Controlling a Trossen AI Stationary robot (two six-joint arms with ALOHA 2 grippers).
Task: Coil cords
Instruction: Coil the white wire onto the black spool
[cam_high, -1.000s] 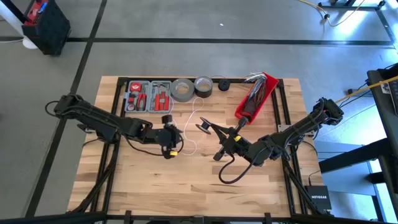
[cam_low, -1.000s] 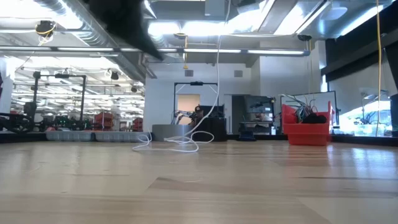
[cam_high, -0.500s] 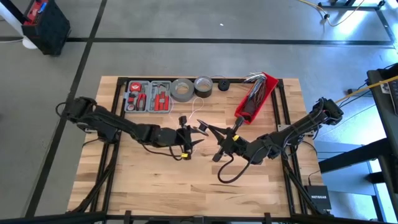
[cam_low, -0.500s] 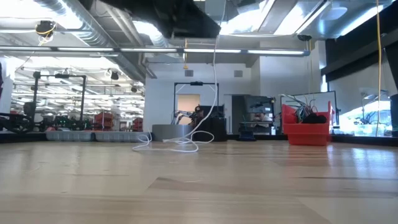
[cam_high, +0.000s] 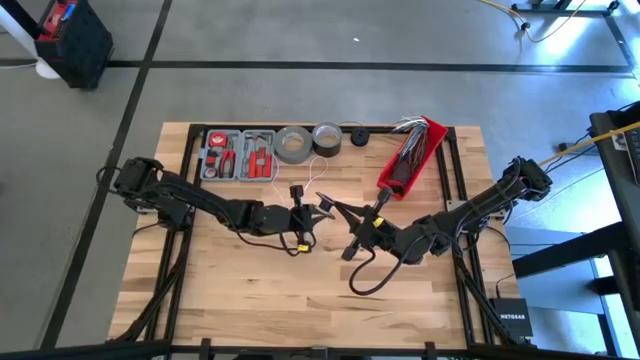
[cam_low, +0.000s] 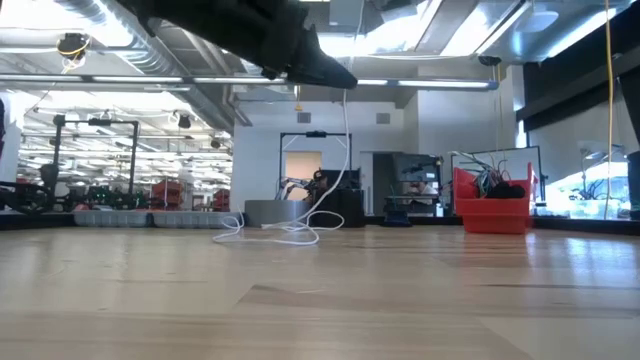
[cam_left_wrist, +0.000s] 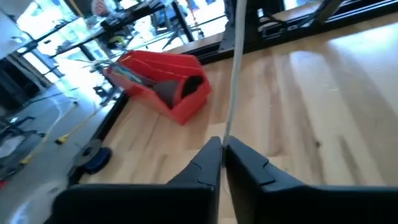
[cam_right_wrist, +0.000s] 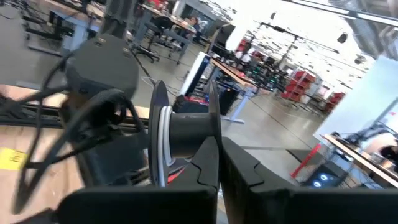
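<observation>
A long white cord (cam_high: 318, 178) runs from loose loops (cam_low: 285, 232) lying on the table's far middle up to a black spool (cam_high: 326, 206), held above the table's centre. Some white turns (cam_right_wrist: 163, 144) are wound on the spool's hub. My left gripper (cam_left_wrist: 222, 146) has come in from the left, is beside the spool and is shut on the cord. My right gripper (cam_right_wrist: 217, 148) reaches in from the right and is shut on the spool. In the low view my left gripper (cam_low: 340, 78) is high above the table, with the cord (cam_low: 346, 150) hanging below it. My left gripper pinches a single strand of the white cord (cam_left_wrist: 228, 124) between its two fingertips, coming from the table's left and slanting down. The strand runs straight on from the fingers; below them it hangs to the table, where its far end lies in slack loops. My right gripper pinches the rim of the spool's nearer flange (cam_right_wrist: 212, 127) between its two fingertips, coming from the table's right. The spool is lifted clear of the table, its axis lying across the fingers.
A red bin (cam_high: 410, 152) with wires lies at the far right. Two tape rolls (cam_high: 293, 144), a tool case (cam_high: 238, 155) and a small black puck (cam_high: 358, 138) line the far edge. A dark cable loop (cam_high: 368, 282) curls beside my right arm.
My left gripper has moved toward the table's right, up to the spool, and has shut on the white cord. The right gripper and the spool have stayed where they were.
</observation>
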